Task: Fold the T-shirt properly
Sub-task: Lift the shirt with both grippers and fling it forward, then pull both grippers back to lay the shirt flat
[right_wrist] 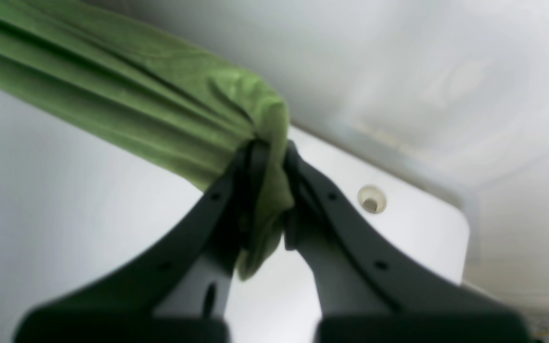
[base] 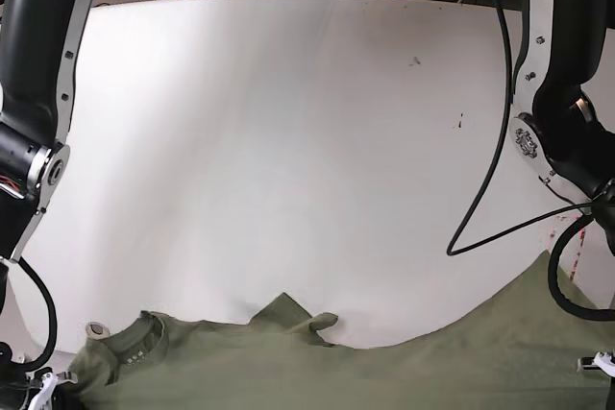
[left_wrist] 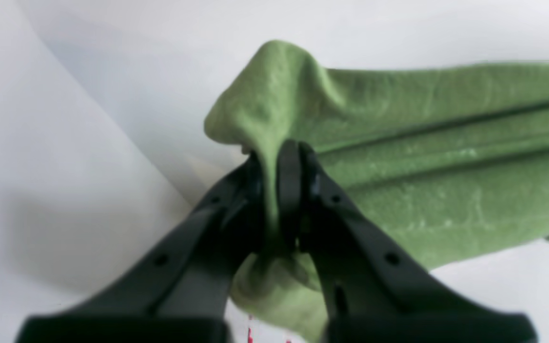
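both pincers, left pincer [left_wrist: 279, 157] and right pincer [right_wrist: 269, 155], clamped on t-shirt [base: 404, 362] above white table [base: 288, 141]

One olive-green T-shirt [base: 404, 357] hangs above the near edge of one white table [base: 288, 141]. Two robot arms flank that table, one per side, with two black grippers, left gripper [left_wrist: 281, 152] and right gripper [right_wrist: 269, 148], each pinching the shirt.
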{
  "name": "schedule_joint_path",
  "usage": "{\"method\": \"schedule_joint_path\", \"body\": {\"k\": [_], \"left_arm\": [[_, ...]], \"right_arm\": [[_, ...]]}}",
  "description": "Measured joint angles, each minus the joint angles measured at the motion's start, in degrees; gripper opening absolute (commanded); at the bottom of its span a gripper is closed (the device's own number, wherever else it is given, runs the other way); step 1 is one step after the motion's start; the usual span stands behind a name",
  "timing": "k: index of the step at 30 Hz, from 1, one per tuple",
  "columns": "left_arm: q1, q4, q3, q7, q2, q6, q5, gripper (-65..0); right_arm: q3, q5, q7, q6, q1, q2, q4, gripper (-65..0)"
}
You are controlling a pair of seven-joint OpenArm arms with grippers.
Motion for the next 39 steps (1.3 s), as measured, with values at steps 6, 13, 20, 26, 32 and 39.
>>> {"method": "schedule_joint_path", "body": {"k": [6, 13, 20, 26, 32, 39], "left_arm": [[7.98, 0.55, -0.17, 0.02, -0.11, -0.07, 0.13, -65.0], [20.22, 4.22, -1.57, 0.63, 0.02, -1.36, 0.9, -65.0], [32.98, 6.75, -5.31, 0.0, 0.31, -6.82, 1.29, -65.0], [42.99, 7.28, -7.28, -0.39, 0.28, -7.02, 0.37, -65.0], [51.12, 7.08, -9.31, -1.53, 0.61, -6.99, 0.17, -65.0], [59.21, 6.97, -9.51, -5.29, 0.48, -7.06, 1.14, -65.0]], "right_arm": [[0.15, 6.51, -0.68, -0.2, -9.25, 1.6, -0.07, -65.0], [0.11, 14.43, 0.26, -0.39, -25.07, 2.82, 0.76, -65.0], [0.13, 15.3, 0.48, -0.24, -38.53, 2.47, 11.13, -65.0], [6.23, 16.33, 0.66, -0.24, -48.85, 1.42, 13.75, -65.0], [7.52, 16.26, 0.66, -0.22, -56.68, 0.87, 13.79, -65.0], [7.65, 15.43, 0.31, -0.22, -65.11, -0.13, 17.94, -65.0]]}}
